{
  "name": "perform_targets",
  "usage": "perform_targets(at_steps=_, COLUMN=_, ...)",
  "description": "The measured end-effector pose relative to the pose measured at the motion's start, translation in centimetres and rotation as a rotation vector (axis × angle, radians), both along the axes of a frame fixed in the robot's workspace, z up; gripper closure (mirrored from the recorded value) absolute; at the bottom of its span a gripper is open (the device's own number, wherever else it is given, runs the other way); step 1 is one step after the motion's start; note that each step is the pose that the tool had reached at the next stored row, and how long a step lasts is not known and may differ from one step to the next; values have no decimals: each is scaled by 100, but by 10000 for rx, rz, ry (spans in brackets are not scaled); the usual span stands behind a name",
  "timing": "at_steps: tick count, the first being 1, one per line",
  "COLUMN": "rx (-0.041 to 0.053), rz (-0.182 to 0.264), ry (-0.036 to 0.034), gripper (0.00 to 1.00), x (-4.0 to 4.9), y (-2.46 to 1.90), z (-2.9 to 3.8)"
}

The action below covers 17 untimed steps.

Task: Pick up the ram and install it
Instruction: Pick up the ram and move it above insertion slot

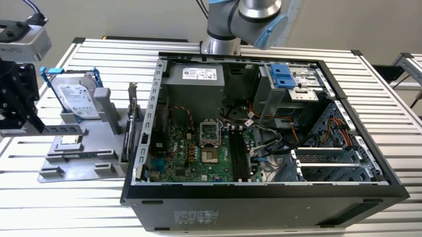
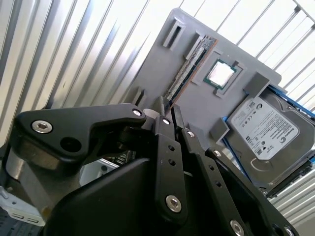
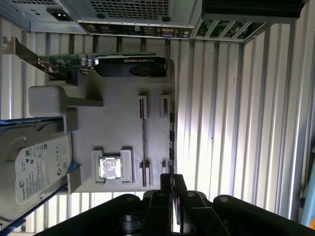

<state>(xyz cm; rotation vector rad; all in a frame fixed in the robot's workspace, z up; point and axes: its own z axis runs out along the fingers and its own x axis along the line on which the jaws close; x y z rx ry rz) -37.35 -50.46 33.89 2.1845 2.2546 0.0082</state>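
Gripper (image 3: 172,178): jaws pinch the ram (image 3: 171,132), edge-up, over the tray (image 3: 118,128) rim. Ram's long axis runs straight out from the jaws toward the case (image 3: 147,11), still well apart.

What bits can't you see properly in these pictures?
The ram: its near end is hidden behind the gripper in the second wrist view.
The hard drive: cut off by the picture edge in both wrist views.
The gripper: partly cut off at the exterior view's left edge.
The motherboard slots: too small in the exterior view to tell what they hold.
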Motion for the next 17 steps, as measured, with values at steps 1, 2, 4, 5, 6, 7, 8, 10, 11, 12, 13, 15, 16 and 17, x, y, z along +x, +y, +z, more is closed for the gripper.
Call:
perform_targets(at_steps=1, rx=0, rz=-1, ry=1, gripper=100, x=0, y=0, z=2)
perform_targets(at_steps=2, rx=-1, rz=-1, ry=1, gripper=100, x=0, y=0, z=5)
perform_targets(at_steps=4, rx=0, rz=-2, ry=1, gripper=100, x=-1, y=0, z=9)
perform_targets(at_steps=5, rx=-1, rz=-3, ry=1, gripper=100, x=-1, y=0, z=11)
perform_targets(at_steps=6, rx=-1, rz=-3, ry=1, gripper=100, x=-1, y=0, z=14)
perform_targets(at_steps=7, rx=0, rz=-3, ry=1, gripper=100, x=-1, y=0, z=15)
perform_targets(at_steps=8, rx=-1, rz=-4, ry=1, gripper=100, x=-1, y=0, z=18)
perform_targets(at_steps=10, rx=0, rz=-4, ry=0, gripper=100, x=-1, y=0, z=21)
perform_targets(at_steps=11, rx=0, rz=-4, ry=0, gripper=100, x=-1, y=0, z=23)
perform_targets(at_steps=12, rx=0, rz=-5, ry=1, gripper=100, x=-2, y=0, z=25)
perform_targets(at_steps=13, rx=-1, rz=-5, ry=1, gripper=100, x=-2, y=0, z=27)
perform_targets(at_steps=15, rx=0, rz=-6, ry=0, gripper=100, x=-2, y=0, z=30)
perform_targets(at_steps=16, rx=-1, rz=-7, ry=1, gripper=100, x=-3, y=0, z=33)
perform_targets(at_steps=17, rx=-1, rz=-7, ry=1, gripper=100, x=-3, y=0, z=37)
